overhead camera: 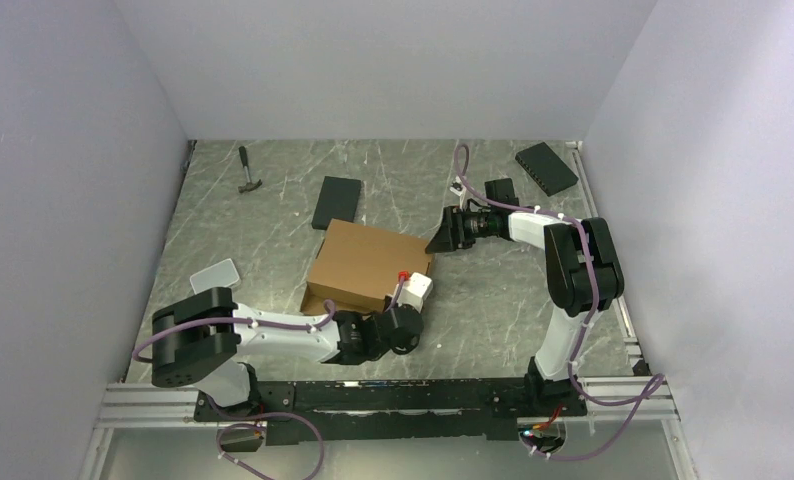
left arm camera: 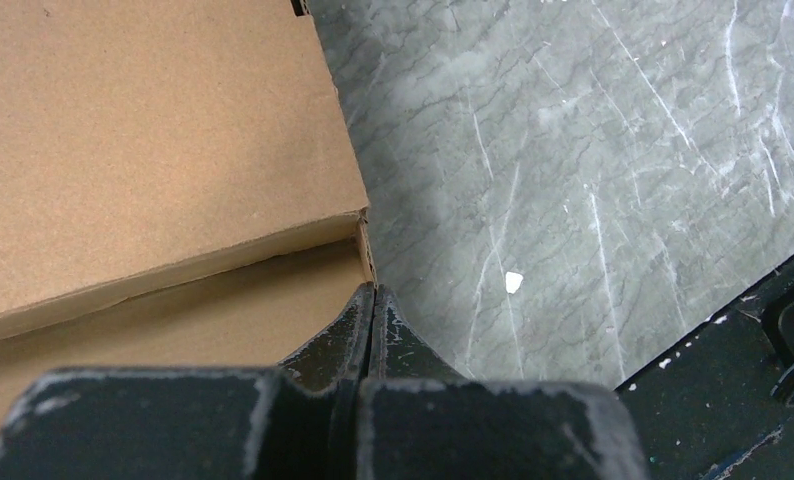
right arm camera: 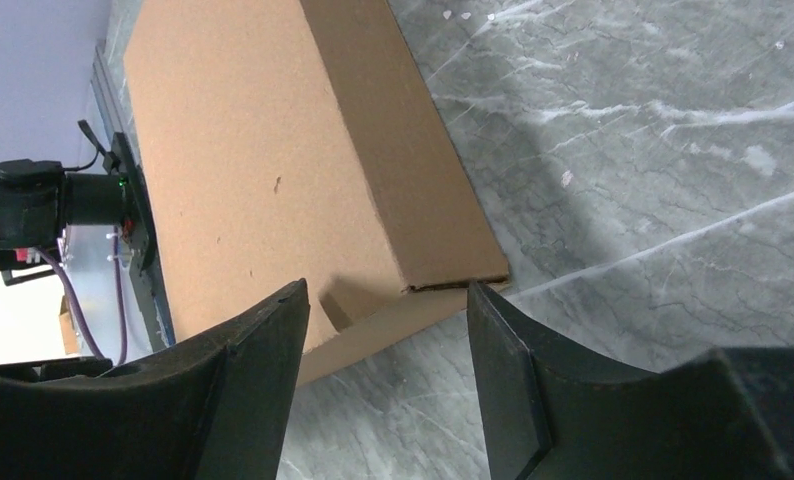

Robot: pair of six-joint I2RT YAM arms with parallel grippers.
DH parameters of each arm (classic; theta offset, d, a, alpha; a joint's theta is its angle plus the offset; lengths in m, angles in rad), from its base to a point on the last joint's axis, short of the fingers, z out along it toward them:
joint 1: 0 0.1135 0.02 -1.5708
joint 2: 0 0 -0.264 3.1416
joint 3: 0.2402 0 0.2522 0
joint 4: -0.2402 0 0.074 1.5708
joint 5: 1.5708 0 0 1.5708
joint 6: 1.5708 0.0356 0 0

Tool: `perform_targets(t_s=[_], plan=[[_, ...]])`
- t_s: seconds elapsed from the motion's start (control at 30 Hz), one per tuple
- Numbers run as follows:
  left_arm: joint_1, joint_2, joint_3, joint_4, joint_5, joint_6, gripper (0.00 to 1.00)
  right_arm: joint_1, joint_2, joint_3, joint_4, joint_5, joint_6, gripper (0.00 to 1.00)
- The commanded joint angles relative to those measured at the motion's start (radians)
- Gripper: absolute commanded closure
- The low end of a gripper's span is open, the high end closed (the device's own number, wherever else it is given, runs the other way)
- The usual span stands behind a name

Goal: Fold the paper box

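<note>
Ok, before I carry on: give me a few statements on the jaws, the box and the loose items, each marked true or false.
1. The left jaws are shut, their tips at a near corner of the paper box. True.
2. The right jaws are clamped on the paper box. False: they stand open, facing its far right corner, with nothing between them.
3. A hammer lies near the far left corner of the table. True.
4. A flat black box lies on top of the paper box. False: it lies on the table, just beyond the paper box's far edge.
</note>
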Motion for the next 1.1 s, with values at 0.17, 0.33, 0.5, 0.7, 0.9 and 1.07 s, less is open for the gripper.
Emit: perform_targets(t_s=[0.17, 0.33, 0.5, 0.7, 0.9, 1.07], plan=[[0.031, -0.012, 0.049, -0.011, 0.025, 0.035, 1.0, 0.017, 0.005, 0.043, -0.027, -0.022, -0.047, 0.45], [0.038, -0.003, 0.06, -0.023, 0.044, 0.046, 1.0, 0.032, 0.007, 0.048, -0.046, 0.004, -0.084, 0.5], [0.049, -0.001, 0.079, -0.038, 0.051, 0.047, 1.0, 0.04, 0.009, 0.05, -0.056, 0.027, -0.093, 0.53], [0.072, 0.001, 0.112, -0.099, 0.069, 0.051, 1.0, 0.051, 0.015, 0.051, -0.07, 0.052, -0.103, 0.55], [0.105, 0.012, 0.146, -0.148, 0.11, 0.049, 1.0, 0.068, 0.016, 0.047, -0.077, 0.067, -0.111, 0.58], [0.13, 0.031, 0.187, -0.191, 0.135, 0.043, 1.0, 0.076, 0.018, 0.044, -0.078, 0.076, -0.114, 0.59]])
